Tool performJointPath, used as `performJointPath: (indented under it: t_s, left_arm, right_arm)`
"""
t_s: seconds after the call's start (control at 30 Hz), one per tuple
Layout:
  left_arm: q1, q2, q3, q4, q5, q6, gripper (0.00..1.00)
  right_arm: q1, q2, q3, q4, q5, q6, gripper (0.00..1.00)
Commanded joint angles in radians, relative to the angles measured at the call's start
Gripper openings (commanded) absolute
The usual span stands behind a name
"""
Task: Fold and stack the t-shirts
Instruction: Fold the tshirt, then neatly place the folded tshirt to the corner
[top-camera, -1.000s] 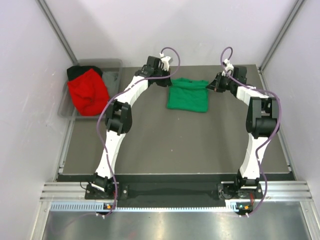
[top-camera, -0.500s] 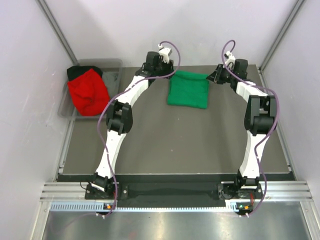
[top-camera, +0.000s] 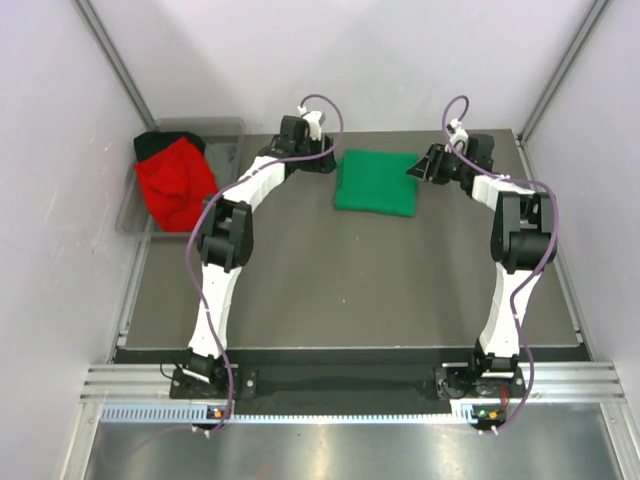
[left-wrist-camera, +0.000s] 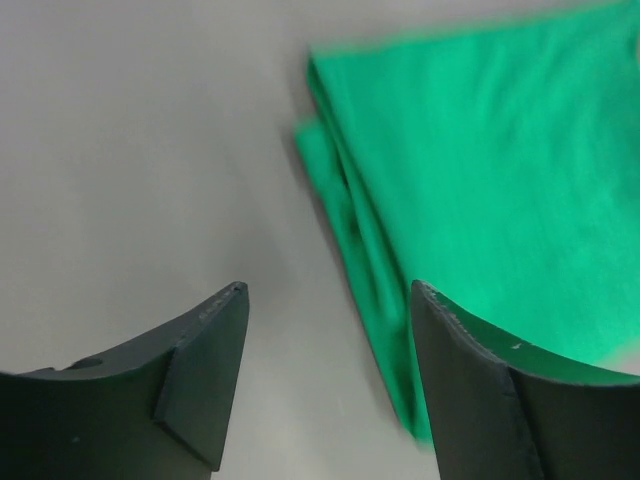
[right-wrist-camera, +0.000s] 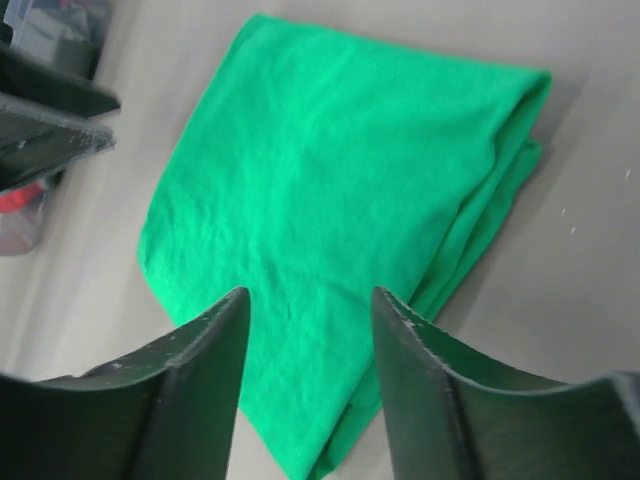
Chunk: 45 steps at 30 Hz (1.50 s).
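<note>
The green t-shirt (top-camera: 376, 182) lies folded into a flat rectangle at the back middle of the table, and also fills much of the left wrist view (left-wrist-camera: 480, 190) and the right wrist view (right-wrist-camera: 340, 220). My left gripper (top-camera: 325, 158) hovers just off its left edge, open, with bare table between its fingers (left-wrist-camera: 325, 375). At the shirt's right edge my right gripper (top-camera: 418, 168) is open above the cloth, gripping nothing (right-wrist-camera: 310, 380). The red t-shirt (top-camera: 176, 182) sits heaped in the grey bin, with the black t-shirt (top-camera: 158, 142) behind it.
The grey plastic bin (top-camera: 226, 148) stands at the table's back left corner. White walls close in on three sides, with metal posts at the back corners. Both arms arch forward from their bases at the near edge.
Both grippers have let go of the green t-shirt and opened. The shirt's far half has been laid down flat. The left gripper has drawn back to the left, off the cloth.
</note>
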<state>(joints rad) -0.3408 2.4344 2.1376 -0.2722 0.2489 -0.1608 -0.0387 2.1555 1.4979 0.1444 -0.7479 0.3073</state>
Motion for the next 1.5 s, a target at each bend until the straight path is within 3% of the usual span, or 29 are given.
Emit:
performJointPath:
  t_s: [0.0, 0.23, 0.3, 0.43, 0.87, 1.17, 1.33, 1.43, 1.47]
  left_arm:
    - [0.025, -0.162, -0.079, -0.054, 0.174, -0.087, 0.67]
    - [0.033, -0.236, -0.222, 0.023, 0.426, -0.158, 0.62]
    - [0.033, -0.201, -0.200, 0.053, 0.493, -0.193, 0.61]
    - [0.029, -0.109, -0.173, 0.239, 0.706, -0.409, 0.55]
    - [0.017, 0.048, -0.113, 0.238, 0.707, -0.447, 0.53]
    - [0.017, 0.055, -0.110, 0.231, 0.699, -0.442, 0.53]
    - [0.017, 0.051, -0.117, 0.222, 0.693, -0.430, 0.53]
    - [0.017, 0.041, -0.123, 0.225, 0.696, -0.428, 0.53]
    - [0.017, 0.038, -0.125, 0.222, 0.693, -0.427, 0.53]
  right_arm:
    - [-0.023, -0.045, -0.001, 0.027, -0.047, -0.030, 0.54]
    - [-0.030, 0.001, 0.018, 0.018, -0.045, 0.010, 0.82]
    - [-0.029, 0.009, 0.028, -0.005, -0.041, 0.004, 0.84]
    - [-0.030, 0.046, 0.051, -0.052, -0.042, 0.010, 0.84]
    - [-0.021, 0.153, 0.120, -0.112, -0.070, 0.107, 0.85]
    - [0.031, 0.187, 0.136, -0.141, -0.073, 0.128, 0.77]
    - [0.031, 0.185, 0.136, -0.172, -0.067, 0.130, 0.66]
    - [0.031, 0.178, 0.146, -0.215, -0.042, 0.090, 0.49]
    - [0.031, 0.176, 0.156, -0.238, -0.030, 0.066, 0.34]
